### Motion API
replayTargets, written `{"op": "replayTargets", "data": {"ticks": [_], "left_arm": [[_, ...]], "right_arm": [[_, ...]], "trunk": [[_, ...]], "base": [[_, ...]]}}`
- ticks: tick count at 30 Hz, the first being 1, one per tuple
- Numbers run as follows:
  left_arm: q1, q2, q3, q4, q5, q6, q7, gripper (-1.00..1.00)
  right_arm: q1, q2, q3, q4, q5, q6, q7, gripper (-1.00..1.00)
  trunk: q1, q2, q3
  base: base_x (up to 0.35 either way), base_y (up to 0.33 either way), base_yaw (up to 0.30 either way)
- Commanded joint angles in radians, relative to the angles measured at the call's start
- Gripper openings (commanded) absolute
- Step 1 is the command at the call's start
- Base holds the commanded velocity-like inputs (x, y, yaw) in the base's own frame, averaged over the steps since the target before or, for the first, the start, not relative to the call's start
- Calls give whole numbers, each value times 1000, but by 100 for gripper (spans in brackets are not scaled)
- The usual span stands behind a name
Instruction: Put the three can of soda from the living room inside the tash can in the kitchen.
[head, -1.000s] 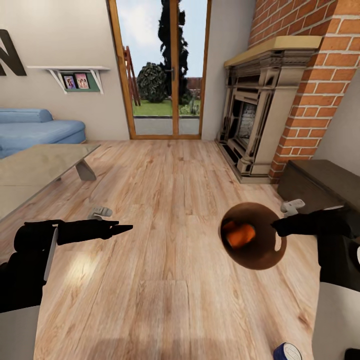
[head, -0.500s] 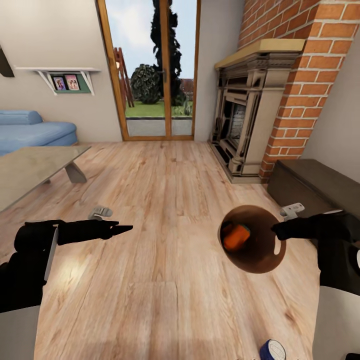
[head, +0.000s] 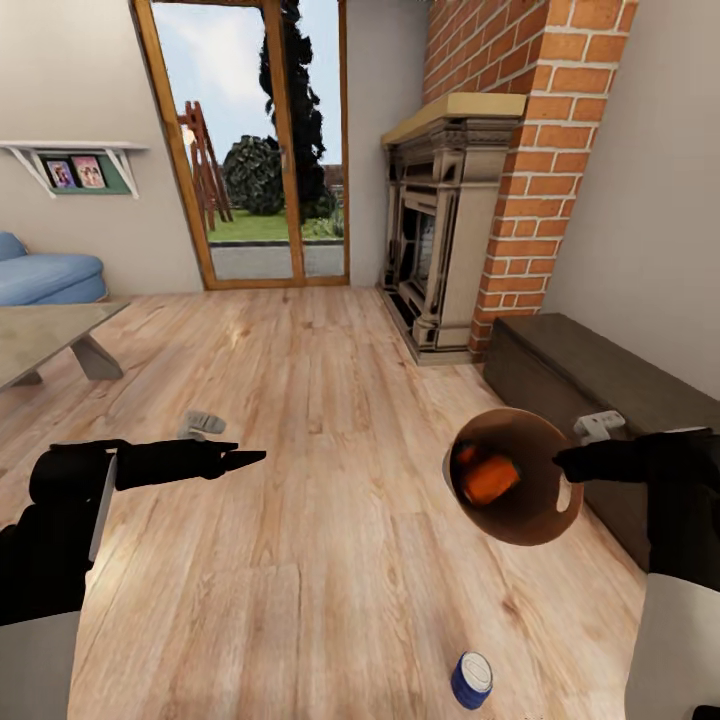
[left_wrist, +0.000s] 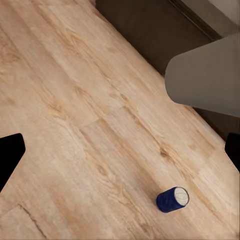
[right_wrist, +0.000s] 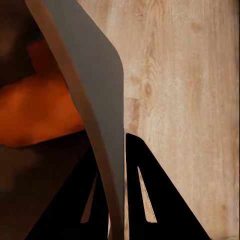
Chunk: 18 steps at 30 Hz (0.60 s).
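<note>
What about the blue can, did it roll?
No. The blue can stays put on the floor near the dark cabinet; only the camera turned.

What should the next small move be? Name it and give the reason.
Probably turn the base toward the blue can and bring the free left gripper nearer to it. The can stands upright on the wood floor, while the right gripper pinches the rim of the trash can, where orange cans already lie.
</note>
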Motion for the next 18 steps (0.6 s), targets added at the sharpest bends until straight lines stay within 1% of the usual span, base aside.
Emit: {"op": "replayTargets", "data": {"ticks": [1,4,8,15,18], "left_arm": [[0,0,0,1,1,0,-1,100],[0,0,0,2,5,1,-7,100],[0,0,0,3,6,1,-10,100],[0,0,0,5,-1,1,-7,100],[0,0,0,5,-2,1,-5,100]], "right_arm": [[0,1,-1,0,-6,9,7,-100],[0,2,-1,1,-6,9,7,-100],[0,3,-1,4,-7,10,7,-100],[0,2,-9,17,-7,14,5,-100],[0,3,-26,18,-7,16,5,-100]], "trunk": [[0,0,1],[0,0,2],[0,0,3],[0,0,3],[0,0,3]], "base": [[-93,-22,-130],[-69,100,-75],[-14,267,-133],[-1,307,-243],[0,311,-251]]}}
